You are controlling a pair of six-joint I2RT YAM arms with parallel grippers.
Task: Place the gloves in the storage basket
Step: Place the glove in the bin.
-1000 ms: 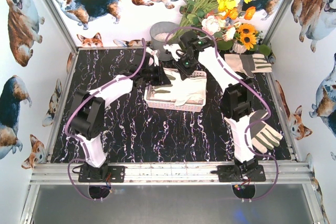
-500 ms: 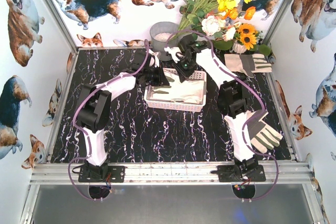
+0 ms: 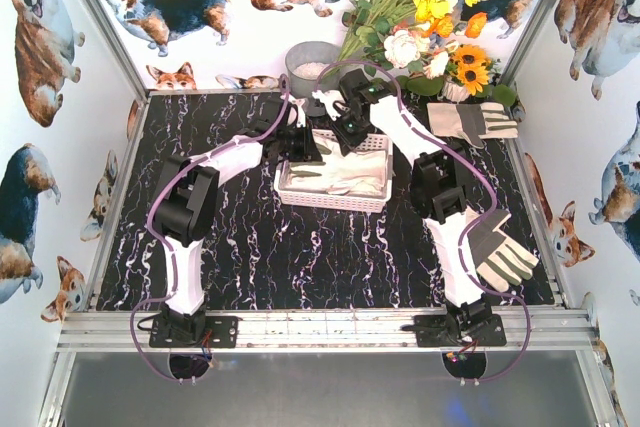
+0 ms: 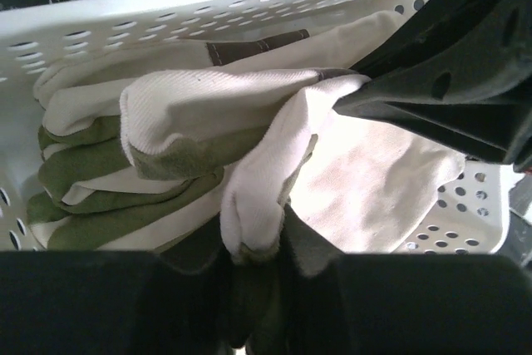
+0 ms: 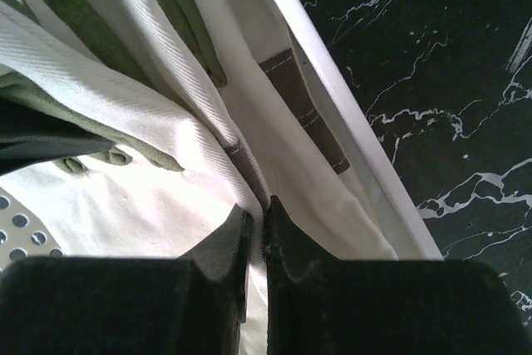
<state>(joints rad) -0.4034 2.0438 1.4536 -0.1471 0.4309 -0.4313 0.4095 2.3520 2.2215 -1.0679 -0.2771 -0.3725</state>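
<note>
Nearest the arm bases, one loose glove (image 3: 497, 252) lies flat on the table (image 3: 250, 247), just beside the lower part of the right arm and apart from the rest.

Mid-table stands the storage basket (image 3: 330, 203), with both arms reaching into it from either side.

Left pincer (image 4: 253, 248): closed to a narrow gap, with a fold of cream fabric from the upper glove (image 4: 208, 97) nipped between its tips. This glove lies crumpled inside the basket, on top of another glove (image 4: 91, 180) whose grey-green fingers point toward the slotted side wall.

Right pincer (image 5: 259, 226): fingers all but meeting, clamped on white cloth near a dark band at the cuff, close against the basket's rim. From the left wrist view its dark tips bite the other end of the upper glove, so both pincers appear to grip the same item.

Further back on the right, a third glove (image 3: 485, 119) lies on the table. Behind the basket stand a grey bucket (image 3: 308, 62) and a bunch of flowers (image 3: 425, 7).
</note>
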